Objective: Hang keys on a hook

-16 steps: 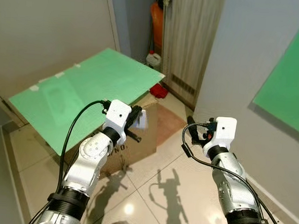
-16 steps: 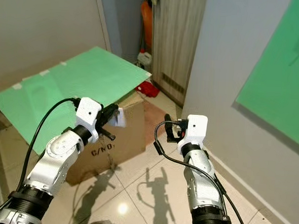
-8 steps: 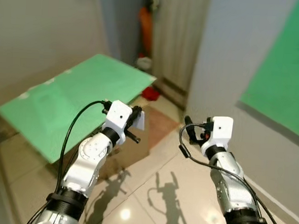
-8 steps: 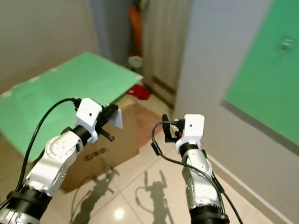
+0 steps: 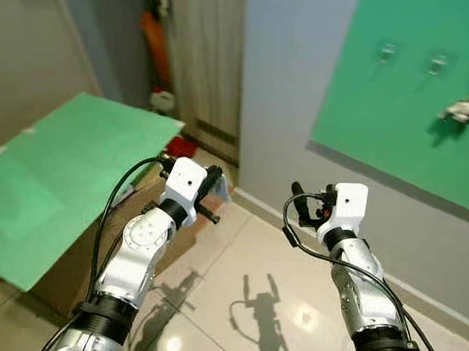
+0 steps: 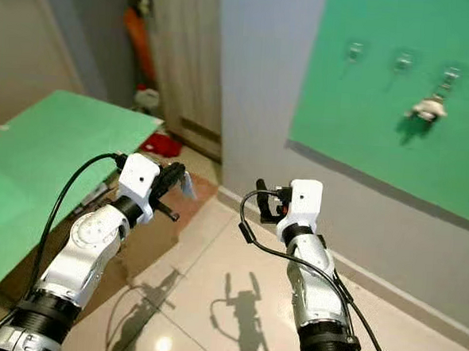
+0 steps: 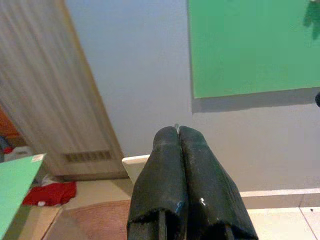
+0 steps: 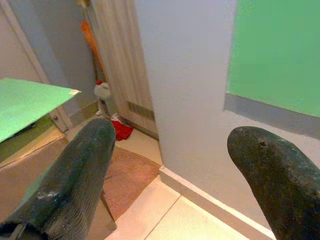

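My left gripper [image 5: 215, 184] is held out at chest height, shut on the keys: a white tag [image 5: 222, 190] sticks out beside the fingers, and in the left wrist view a thin metal sliver [image 7: 176, 128] shows between the closed fingertips. My right gripper [image 5: 310, 202] is raised beside it, open and empty, its fingers [image 8: 75, 170] wide apart. On the grey wall ahead to the right hangs a green panel [image 6: 366, 112] with small hooks [image 6: 354, 50] in a row. A small white object [image 6: 426, 108] hangs under the third hook [image 6: 452, 75] from the left.
A green-topped cardboard box [image 5: 51, 180] stands at my left. Behind it are a wooden slatted door [image 5: 210, 55], an orange thing [image 5: 154, 39], a white bottle [image 5: 161, 100] and a red cloth [image 5: 180, 147]. A brown mat [image 8: 131, 176] lies on the glossy tiled floor [image 5: 276, 281].
The camera has swung to the right, bringing the green wall panel with its hooks into view and pushing the box leftwards. Both arms keep the same pose.
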`<state>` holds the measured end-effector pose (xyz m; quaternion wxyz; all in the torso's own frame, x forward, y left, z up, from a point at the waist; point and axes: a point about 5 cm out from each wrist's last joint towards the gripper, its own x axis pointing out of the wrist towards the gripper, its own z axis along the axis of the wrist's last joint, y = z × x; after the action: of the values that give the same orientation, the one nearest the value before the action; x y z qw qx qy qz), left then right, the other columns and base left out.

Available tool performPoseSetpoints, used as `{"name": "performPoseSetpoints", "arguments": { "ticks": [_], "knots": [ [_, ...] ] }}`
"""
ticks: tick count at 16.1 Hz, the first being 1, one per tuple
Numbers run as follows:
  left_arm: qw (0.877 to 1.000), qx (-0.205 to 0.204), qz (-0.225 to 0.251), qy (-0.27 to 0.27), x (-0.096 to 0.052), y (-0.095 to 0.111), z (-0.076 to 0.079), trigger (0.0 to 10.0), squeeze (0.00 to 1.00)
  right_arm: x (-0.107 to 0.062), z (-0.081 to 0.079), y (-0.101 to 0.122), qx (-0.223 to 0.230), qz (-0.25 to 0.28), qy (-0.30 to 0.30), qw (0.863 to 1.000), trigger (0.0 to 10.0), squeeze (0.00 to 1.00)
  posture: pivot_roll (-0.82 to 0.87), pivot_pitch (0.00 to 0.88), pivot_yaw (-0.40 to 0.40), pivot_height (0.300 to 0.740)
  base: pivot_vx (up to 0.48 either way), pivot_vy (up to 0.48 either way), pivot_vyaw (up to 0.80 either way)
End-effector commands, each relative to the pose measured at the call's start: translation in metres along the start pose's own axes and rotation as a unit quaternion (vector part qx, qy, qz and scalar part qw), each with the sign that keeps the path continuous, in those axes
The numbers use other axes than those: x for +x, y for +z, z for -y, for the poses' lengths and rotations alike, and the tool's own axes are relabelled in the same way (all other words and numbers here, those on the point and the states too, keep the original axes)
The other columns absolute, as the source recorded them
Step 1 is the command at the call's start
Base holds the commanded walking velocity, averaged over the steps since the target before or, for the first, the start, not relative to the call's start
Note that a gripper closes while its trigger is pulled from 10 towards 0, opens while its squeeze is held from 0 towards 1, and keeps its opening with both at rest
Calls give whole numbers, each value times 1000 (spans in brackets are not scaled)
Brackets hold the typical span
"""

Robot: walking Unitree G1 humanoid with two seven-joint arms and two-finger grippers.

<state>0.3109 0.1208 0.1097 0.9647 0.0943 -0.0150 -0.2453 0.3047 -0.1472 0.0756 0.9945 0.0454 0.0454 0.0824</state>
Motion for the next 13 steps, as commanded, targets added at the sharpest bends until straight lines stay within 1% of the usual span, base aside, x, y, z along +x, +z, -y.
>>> {"name": "performPoseSetpoints", "arguments": {
  "ticks": [1,7,9,13],
  "knots": [
    [1000,10,4,2,2,4,-7,0,0,1,-2,0,7,3,2,1000,10000,0,-18,0,69,740,0,450,-756],
    [1000,20,6,-8,3,7,-10,0,0,1,-6,-2,15,3,3,1000,10000,0,-16,0,79,740,0,456,-749],
    [1000,21,5,-9,4,6,-11,0,0,1,-5,-3,12,1,-2,1000,10000,0,-15,0,80,740,317,356,-747],
    [999,29,2,-15,5,6,-10,0,0,1,-4,-5,-3,-4,-4,1000,10000,0,-14,0,80,740,0,0,0]
  ]
}}
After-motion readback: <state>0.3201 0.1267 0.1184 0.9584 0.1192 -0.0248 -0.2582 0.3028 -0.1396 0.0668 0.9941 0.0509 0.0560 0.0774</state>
